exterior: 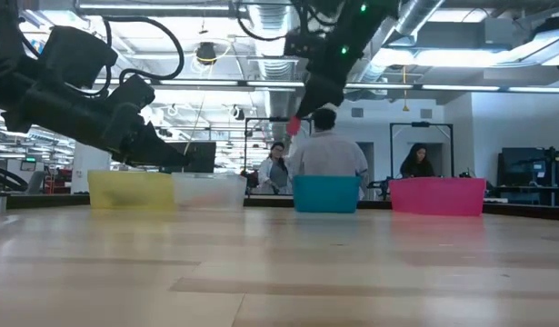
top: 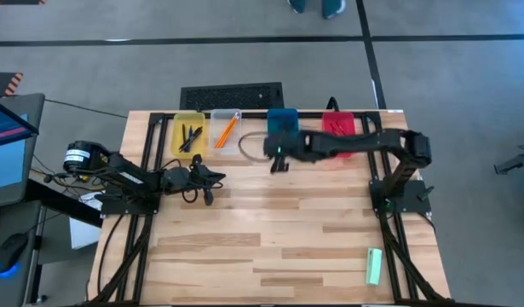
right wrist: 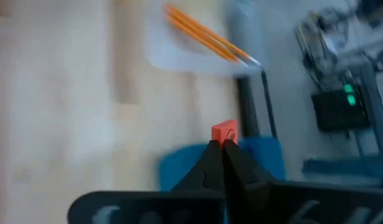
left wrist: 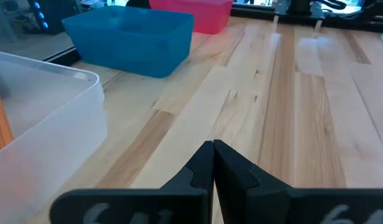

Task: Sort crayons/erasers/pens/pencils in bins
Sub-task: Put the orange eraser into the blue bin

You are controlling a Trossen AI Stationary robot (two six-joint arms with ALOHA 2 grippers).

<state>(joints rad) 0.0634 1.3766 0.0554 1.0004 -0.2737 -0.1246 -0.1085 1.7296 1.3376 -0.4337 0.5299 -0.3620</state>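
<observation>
My right gripper hangs over the table just in front of the blue bin, shut on a red-orange eraser; the low view shows the eraser high above the table. The yellow bin holds dark pens. In the clear bin lie orange pencils. The red bin stands at the right end of the row. My left gripper waits shut and holding nothing, low at the table's left. My right gripper pinches the red-orange eraser between its two fingertips. The block's far end sticks out past the tips. It is lifted clear of the table, and the fingers slant downward in the low view.
The four bins stand in a row along the table's far edge. A pale green bar lies near the right near corner. A dark keyboard sits behind the bins. People stand in the room beyond the table.
</observation>
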